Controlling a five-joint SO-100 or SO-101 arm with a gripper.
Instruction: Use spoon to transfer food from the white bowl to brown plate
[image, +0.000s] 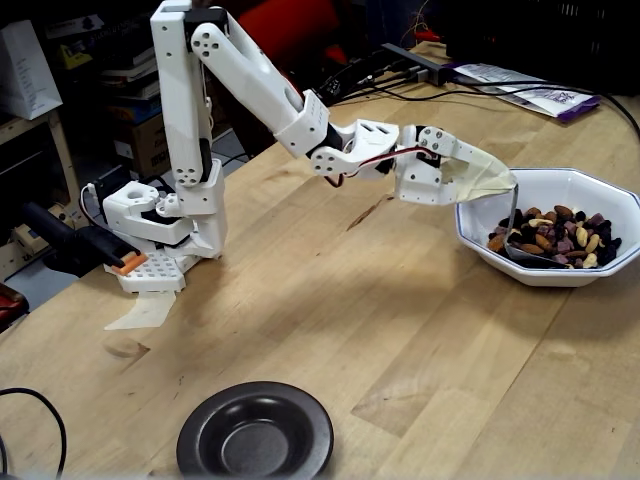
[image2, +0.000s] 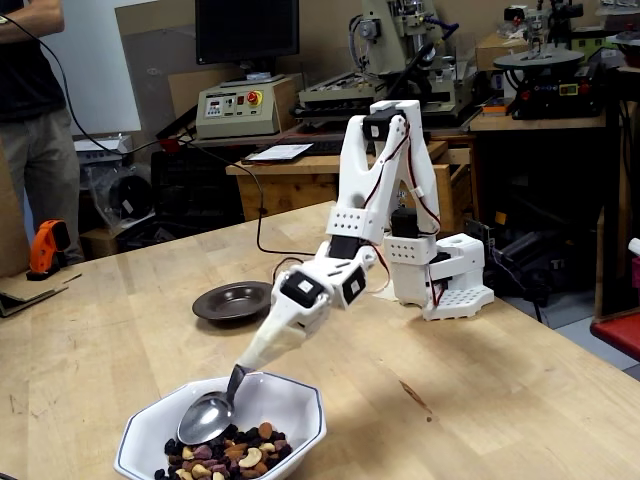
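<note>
Black cable (image: 20, 400) at bench's near-left corner; papers (image: 520, 85) at far-right edge. Orange drill (image2: 45, 248), monitor (image2: 245, 30), control box (image2: 237, 108) stand behind the bench.

Gripper (image: 497, 178) wrapped in beige tape in both fixed views, so jaws and grip on spoon (image2: 205, 416) handle can't be made out. Spoon bowl not buried in food (image: 556, 236), barely visible in a fixed view. White bowl (image2: 140, 442) near edge cut off by frame bottom; brown plate (image: 200, 440) near edge likewise cut in a fixed view.
</note>
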